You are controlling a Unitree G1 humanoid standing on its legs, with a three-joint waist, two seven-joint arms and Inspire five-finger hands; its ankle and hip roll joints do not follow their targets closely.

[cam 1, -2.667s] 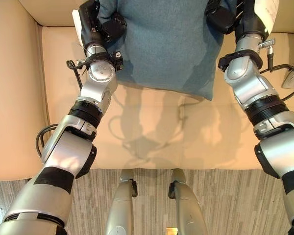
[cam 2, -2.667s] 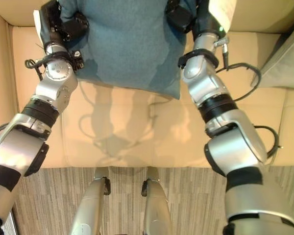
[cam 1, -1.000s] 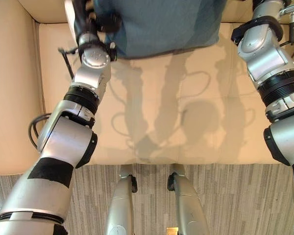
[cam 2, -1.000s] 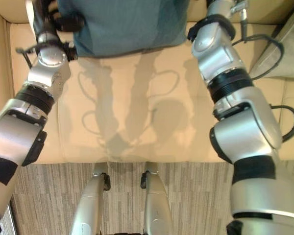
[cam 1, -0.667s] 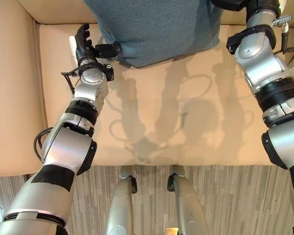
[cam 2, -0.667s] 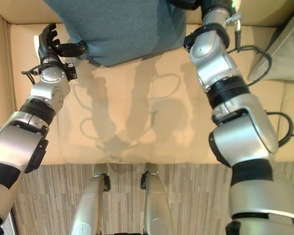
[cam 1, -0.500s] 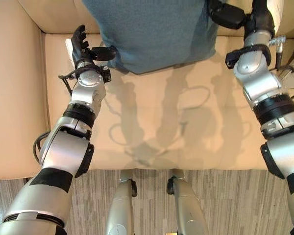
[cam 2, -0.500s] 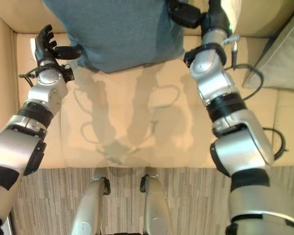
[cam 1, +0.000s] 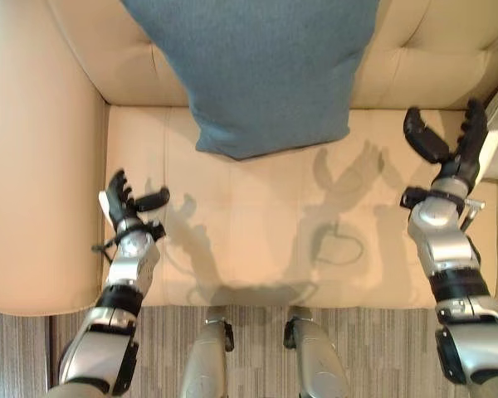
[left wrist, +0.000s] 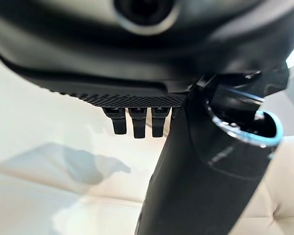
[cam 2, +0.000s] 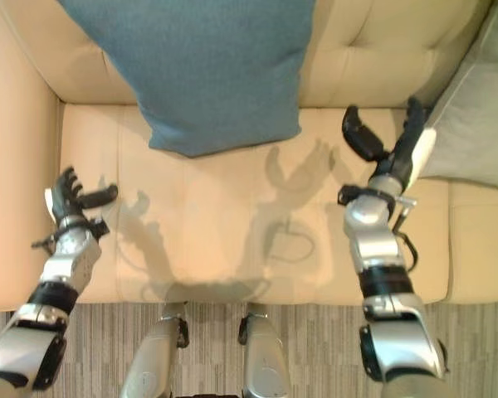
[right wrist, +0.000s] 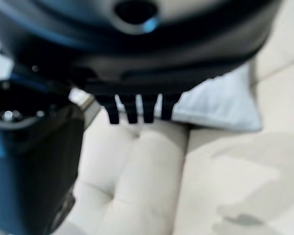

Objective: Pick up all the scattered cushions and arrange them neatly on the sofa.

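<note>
Propped against the sofa backrest above the seat's rear edge — one blue cushion, set in place and touched by neither hand. At the seat's right edge, one grey cushion leaning, apparently placed too. Left hand near the seat's left front corner, right hand toward its right edge — both spread wide, holding nothing. Any cushions left on the floor: impossible to tell.

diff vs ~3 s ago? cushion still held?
No. Both hands let go of the blue cushion, which now leans against the sofa backrest. Left hand and right hand have pulled back, open, over the seat. The grey cushion stayed put.
</note>
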